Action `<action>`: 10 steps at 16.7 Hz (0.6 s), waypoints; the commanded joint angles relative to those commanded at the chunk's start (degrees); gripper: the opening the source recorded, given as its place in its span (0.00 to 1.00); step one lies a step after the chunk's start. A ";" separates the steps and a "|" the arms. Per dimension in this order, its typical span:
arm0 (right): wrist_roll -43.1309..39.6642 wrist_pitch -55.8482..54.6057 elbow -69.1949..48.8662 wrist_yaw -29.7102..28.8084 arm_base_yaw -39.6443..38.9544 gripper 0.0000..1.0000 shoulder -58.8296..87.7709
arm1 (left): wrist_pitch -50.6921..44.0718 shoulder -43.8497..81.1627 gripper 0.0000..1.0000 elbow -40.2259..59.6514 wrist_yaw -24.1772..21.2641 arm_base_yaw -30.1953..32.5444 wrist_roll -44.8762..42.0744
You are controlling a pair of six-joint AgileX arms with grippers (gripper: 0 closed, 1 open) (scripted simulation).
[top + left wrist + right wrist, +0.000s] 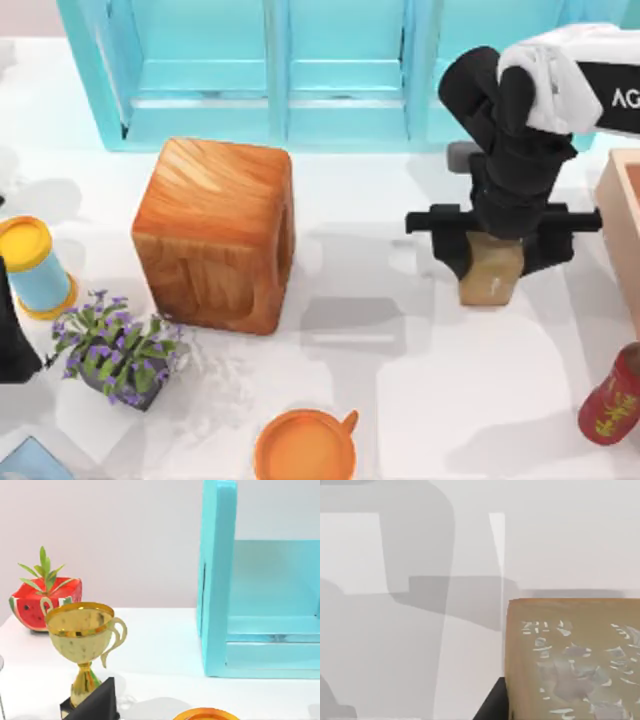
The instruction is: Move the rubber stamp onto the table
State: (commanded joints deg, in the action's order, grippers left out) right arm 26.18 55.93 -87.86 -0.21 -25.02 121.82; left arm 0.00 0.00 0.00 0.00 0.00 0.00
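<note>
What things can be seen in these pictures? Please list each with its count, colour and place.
rubber stamp: 1, pale tan, right part of table, held
table: 1, white
shelving unit: 1, turquoise, back
wooden cube: 1, orange-brown, left of centre
can: 1, blue and yellow, left edge
potted plant: 1, purple flowers, front left
cup: 1, orange, front
bottle: 1, dark red, front right
trophy: 1, gold
watermelon planter: 1, red
right tool: 1, black, around the stamp
left arm: 1, black, left edge

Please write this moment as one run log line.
right gripper: shut on rubber stamp | place: above table, right side | left arm: parked at left edge
</note>
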 joint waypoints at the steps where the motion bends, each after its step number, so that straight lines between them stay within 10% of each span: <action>1: 0.00 0.00 0.00 0.00 0.00 0.68 0.00 | 0.00 0.00 1.00 0.00 0.00 0.00 0.00; 5: 0.00 0.00 0.00 0.00 0.00 0.98 0.00 | 0.00 0.00 1.00 0.00 0.00 0.00 0.00; 10: 0.00 0.00 0.00 0.00 0.00 1.00 0.00 | 0.00 0.00 1.00 0.00 0.00 0.00 0.00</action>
State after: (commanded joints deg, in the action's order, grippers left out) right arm 26.18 55.93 -87.86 -0.21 -25.02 121.82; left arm 0.00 0.00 0.00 0.00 0.00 0.00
